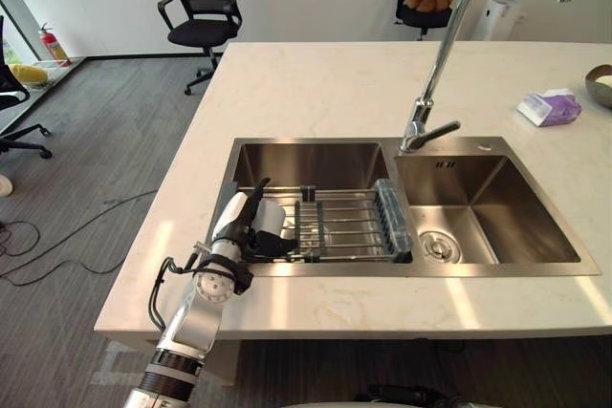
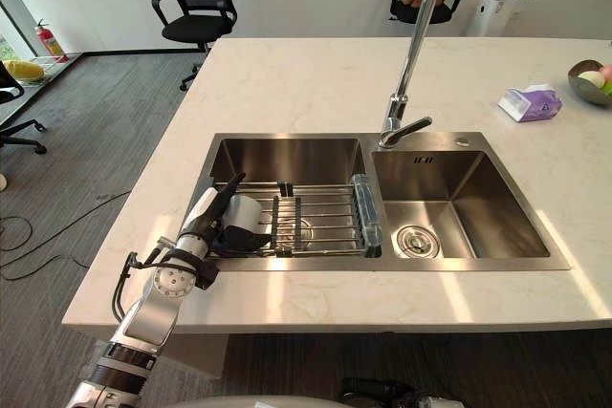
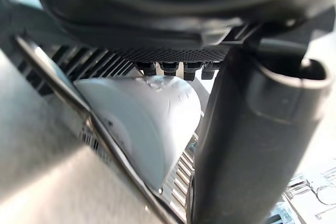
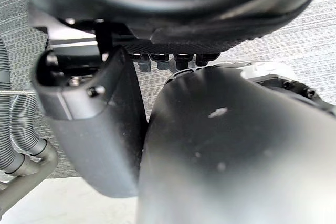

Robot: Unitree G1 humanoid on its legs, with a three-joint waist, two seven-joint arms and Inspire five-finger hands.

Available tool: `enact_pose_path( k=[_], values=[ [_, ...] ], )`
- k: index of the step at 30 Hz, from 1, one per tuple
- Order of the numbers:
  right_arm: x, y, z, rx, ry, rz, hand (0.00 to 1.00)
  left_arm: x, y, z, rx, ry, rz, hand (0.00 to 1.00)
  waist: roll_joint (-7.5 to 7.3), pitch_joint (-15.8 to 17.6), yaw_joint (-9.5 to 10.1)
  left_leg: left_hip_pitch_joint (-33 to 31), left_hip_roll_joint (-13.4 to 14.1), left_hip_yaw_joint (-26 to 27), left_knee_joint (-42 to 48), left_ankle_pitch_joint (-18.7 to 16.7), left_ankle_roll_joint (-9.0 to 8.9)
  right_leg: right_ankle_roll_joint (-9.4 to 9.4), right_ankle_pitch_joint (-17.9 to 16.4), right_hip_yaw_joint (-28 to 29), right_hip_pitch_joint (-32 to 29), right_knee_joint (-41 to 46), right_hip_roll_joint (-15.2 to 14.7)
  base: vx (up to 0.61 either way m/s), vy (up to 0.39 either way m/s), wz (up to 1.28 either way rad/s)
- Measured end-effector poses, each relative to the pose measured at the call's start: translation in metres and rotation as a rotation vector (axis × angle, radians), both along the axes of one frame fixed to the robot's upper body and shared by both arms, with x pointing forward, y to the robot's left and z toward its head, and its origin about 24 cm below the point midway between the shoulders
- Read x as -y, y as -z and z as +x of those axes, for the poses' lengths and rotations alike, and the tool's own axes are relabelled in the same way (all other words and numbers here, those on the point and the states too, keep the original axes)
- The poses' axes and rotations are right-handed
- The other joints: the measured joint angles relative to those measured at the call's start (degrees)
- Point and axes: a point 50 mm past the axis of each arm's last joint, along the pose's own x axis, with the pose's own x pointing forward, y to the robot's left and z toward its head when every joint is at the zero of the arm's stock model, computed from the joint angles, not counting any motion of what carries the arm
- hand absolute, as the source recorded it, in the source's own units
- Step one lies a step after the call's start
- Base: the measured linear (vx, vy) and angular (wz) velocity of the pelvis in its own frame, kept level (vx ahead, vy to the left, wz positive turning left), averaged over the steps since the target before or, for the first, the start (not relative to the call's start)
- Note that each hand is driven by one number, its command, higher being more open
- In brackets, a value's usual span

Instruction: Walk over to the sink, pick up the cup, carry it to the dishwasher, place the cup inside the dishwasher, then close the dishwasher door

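Reaching over the near rim of the sink, the left hand is open around the cup, its fingers under it and its thumb standing over it, I think to lift it out. The cup is lying on its side on the wire rack, which is sitting across the sink's left basin. Below the sink's level, the right hand is hanging over the grey floor; its grasp I cannot tell.

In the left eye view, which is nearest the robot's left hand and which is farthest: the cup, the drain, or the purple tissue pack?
1. The cup: between the left hand's open fingers, left side of the sink.
2. The drain: right side of the sink.
3. The purple tissue pack: on the counter, far right.
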Motion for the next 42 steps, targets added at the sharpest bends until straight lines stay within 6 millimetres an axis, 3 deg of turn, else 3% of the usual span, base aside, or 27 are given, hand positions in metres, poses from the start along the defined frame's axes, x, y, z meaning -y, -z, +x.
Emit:
enact_pose_path(
  k=[7,8,14,25,35,42],
  values=[
    [-0.001,-0.001,0.002,-0.027,-0.008,0.003,1.00,0.003,-0.001,0.001,-0.082,0.017,-0.006,1.00,-0.21,-0.27,-0.01,0.10,-0.01,-0.04,-0.03,0.01,0.01,0.00,0.00,-0.06,0.10,-0.01,0.01,0.00,0.000,0.00],
    [-0.001,-0.001,0.002,-0.029,-0.017,0.003,1.00,0.004,-0.001,0.002,-0.102,0.026,-0.003,0.00,-0.29,-0.31,-0.03,0.11,-0.03,-0.04,-0.03,0.04,0.03,0.00,-0.01,-0.06,0.11,-0.01,0.01,-0.04,-0.004,0.00],
    [-0.002,-0.001,0.002,-0.050,-0.029,0.003,1.00,0.000,-0.008,0.010,-0.188,0.051,0.090,0.00,-0.73,-0.66,-0.08,0.16,-0.03,-0.08,-0.14,0.11,-0.01,0.01,-0.03,-0.08,0.10,-0.02,0.01,-0.01,-0.001,0.00],
    [-0.002,-0.002,0.006,-0.051,-0.064,0.011,1.00,-0.007,-0.030,0.023,-0.177,0.159,0.265,0.00,-0.35,-0.94,-1.52,0.69,-0.05,-0.05,-1.04,0.10,-0.01,0.18,-0.15,-0.55,0.19,-0.03,0.12,0.00,0.000,0.00],
    [-0.002,-0.002,0.005,-0.059,-0.065,0.011,1.00,-0.002,-0.026,0.004,0.014,0.243,0.092,0.00,-0.50,-0.84,-1.28,0.54,-0.16,-0.56,-0.96,0.11,0.17,0.22,-0.17,-1.61,0.40,-0.04,-0.08,-0.01,-0.004,0.02],
    [-0.002,0.000,0.001,-0.042,-0.064,0.008,1.00,0.017,-0.059,-0.017,0.260,0.386,-0.070,0.00,-0.71,-0.82,0.08,-0.64,-0.37,-0.95,-0.51,0.17,0.26,0.22,-0.17,-1.85,-0.22,-0.02,-0.55,-0.02,0.001,0.03]
  ],
)
